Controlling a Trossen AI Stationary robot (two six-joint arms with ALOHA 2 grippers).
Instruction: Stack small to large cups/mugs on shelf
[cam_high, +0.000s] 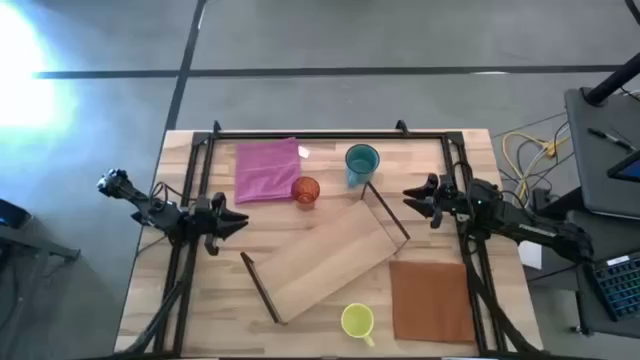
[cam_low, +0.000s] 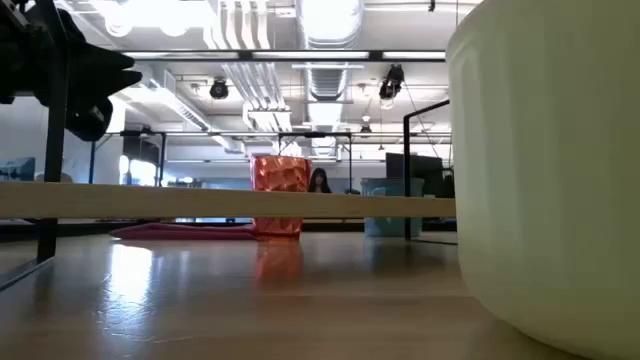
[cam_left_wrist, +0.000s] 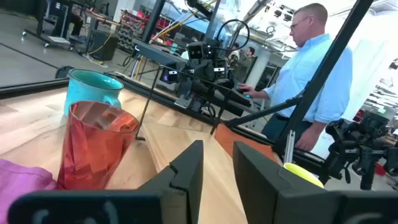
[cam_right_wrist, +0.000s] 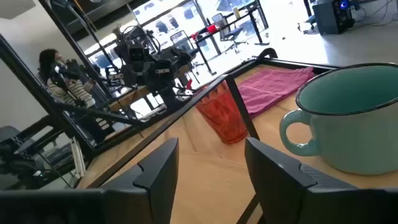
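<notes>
The small orange-red cup stands upright on the table beside the pink cloth; it also shows in the left wrist view. The teal mug stands upright at the far middle, seen close in the right wrist view. The yellow-green mug stands near the front edge and fills the right of the low view. The shelf lies slantwise across the table's middle, its plank raised on wire end frames. My left gripper is open and empty at the left. My right gripper is open and empty at the right.
A pink cloth lies at the far left of the table. A brown square mat lies at the front right. A black frame borders the table. A person stands beyond the table's right side.
</notes>
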